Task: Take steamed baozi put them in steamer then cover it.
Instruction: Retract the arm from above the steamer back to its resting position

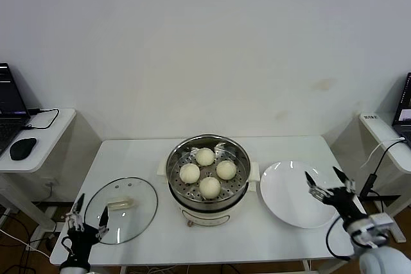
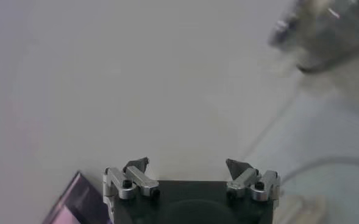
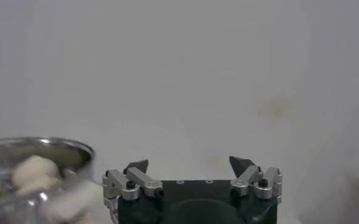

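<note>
The left hand (image 1: 88, 218) is hovering with its fingers spread and nothing in them, well above the near left corner of the white surface (image 1: 128, 158), just beside the near left edge of the cover (image 1: 121, 210). The right hand (image 1: 329, 183) is likewise released and empty, its fingers splayed wide over the far right rim of a flat white plate (image 1: 295, 194), not gripping it. The steamer (image 1: 208, 174) is sitting in the middle of the surface, a shiny steel pot on a cream-white base with its top uncovered. Inside it, on the perforated tray, four pale round steamed baozi are resting in a diamond: one toward the wall (image 1: 205, 156), one toward the robot's left (image 1: 189, 172), one toward its right (image 1: 226, 169) and one nearest the robot (image 1: 210, 187), each close to its neighbours. The cover is lying flat on the surface to the left of the steamer, apart from it, with its cream bar handle facing up. The plate is lying to the right of the steamer, close beside its side handle, and is holding nothing. In the right wrist view, the steamer's rim (image 3: 45, 146) and some of the buns are showing off to one side of the open right hand (image 3: 191, 165). In the left wrist view, the left hand (image 2: 188, 164) is standing open against a pale wall.
</note>
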{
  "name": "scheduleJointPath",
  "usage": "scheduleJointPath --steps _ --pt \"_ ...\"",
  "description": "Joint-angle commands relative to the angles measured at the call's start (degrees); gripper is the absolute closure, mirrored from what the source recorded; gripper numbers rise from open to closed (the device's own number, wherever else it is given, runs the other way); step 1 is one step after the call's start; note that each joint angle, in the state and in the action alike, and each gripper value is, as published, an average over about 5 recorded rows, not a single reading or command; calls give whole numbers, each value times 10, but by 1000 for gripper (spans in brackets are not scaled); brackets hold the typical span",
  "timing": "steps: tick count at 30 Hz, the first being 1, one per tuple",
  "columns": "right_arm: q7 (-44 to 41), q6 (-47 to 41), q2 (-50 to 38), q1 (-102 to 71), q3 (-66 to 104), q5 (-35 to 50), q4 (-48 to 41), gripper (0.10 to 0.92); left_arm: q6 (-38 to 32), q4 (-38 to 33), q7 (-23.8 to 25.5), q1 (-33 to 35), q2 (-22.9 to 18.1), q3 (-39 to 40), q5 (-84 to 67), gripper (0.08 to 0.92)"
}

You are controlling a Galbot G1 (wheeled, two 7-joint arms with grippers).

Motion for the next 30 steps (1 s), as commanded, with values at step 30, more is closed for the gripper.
scheduleJointPath --steps 30 --pt "-21 -10 104 -106 82 -30 36 203 6 266 46 -250 80 97 139 177"
